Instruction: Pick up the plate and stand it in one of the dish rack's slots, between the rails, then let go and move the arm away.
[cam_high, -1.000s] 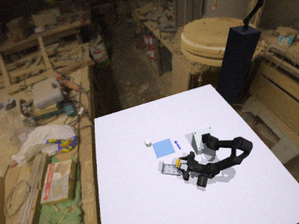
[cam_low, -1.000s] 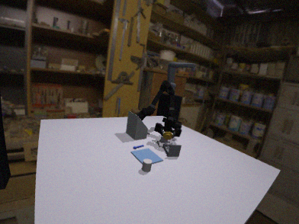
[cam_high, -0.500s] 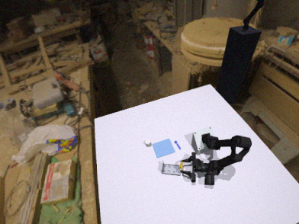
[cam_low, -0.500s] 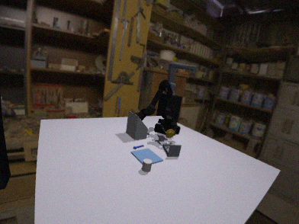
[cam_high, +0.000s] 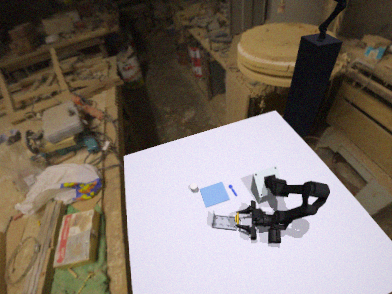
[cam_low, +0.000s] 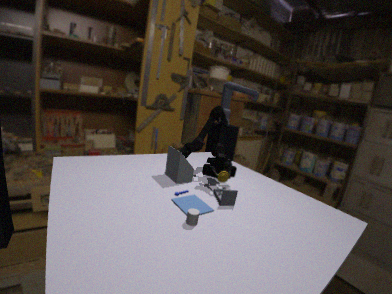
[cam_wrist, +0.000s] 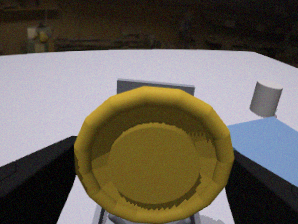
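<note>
- A black robot arm (cam_high: 316, 190) (cam_low: 217, 117) reached over a white table (cam_high: 175, 250) (cam_low: 125, 240) (cam_wrist: 40, 100) in a cluttered workshop.
- Its gripper (cam_high: 241, 219) (cam_low: 223, 176) (cam_wrist: 153, 153) was clamped on the yellow plate (cam_high: 237, 218) (cam_low: 223, 176) (cam_wrist: 155, 162), with one black finger at either side of the rim.
- The plate stood upright: from above it looked like a thin yellow strip, while the wrist view showed its round face.
- It was at the arm's end of the grey rack (cam_high: 213, 220) (cam_low: 228, 197) (cam_wrist: 156, 86). I could not tell whether its lower edge was in a slot or above the rails.
- The rack's upright end panel was at the far end from the gripper.
- A flat blue square (cam_high: 215, 194) (cam_low: 192, 204) (cam_wrist: 270, 145) lay near the rack, apart from it.
- A small pale cylinder (cam_high: 194, 187) (cam_low: 192, 217) (cam_wrist: 266, 98) stood just beside one corner of the square.
- On another side of the square lay a small dark-blue spoon (cam_high: 233, 190) (cam_low: 177, 193), between it and a tall grey block (cam_high: 259, 186) (cam_low: 177, 165).
</note>
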